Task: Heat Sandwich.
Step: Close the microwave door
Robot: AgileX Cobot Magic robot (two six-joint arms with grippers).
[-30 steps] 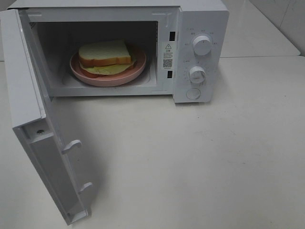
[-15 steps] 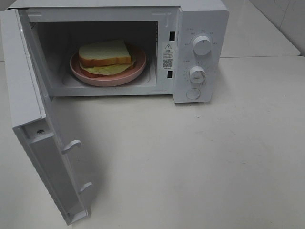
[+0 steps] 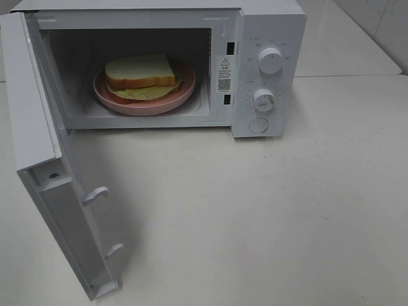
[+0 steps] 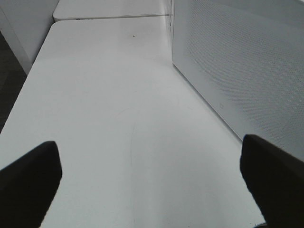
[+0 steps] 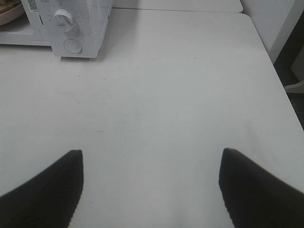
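The sandwich lies on a round pink plate inside the white microwave. The microwave door stands wide open to the left. Neither gripper shows in the high view. In the left wrist view my left gripper is open and empty over bare table, with the door's perforated outer face beside it. In the right wrist view my right gripper is open and empty over the table, well in front of the microwave's knob panel.
Two round knobs and a round button sit on the microwave's right panel. The white table has edges showing in the wrist views. A second table abuts behind.
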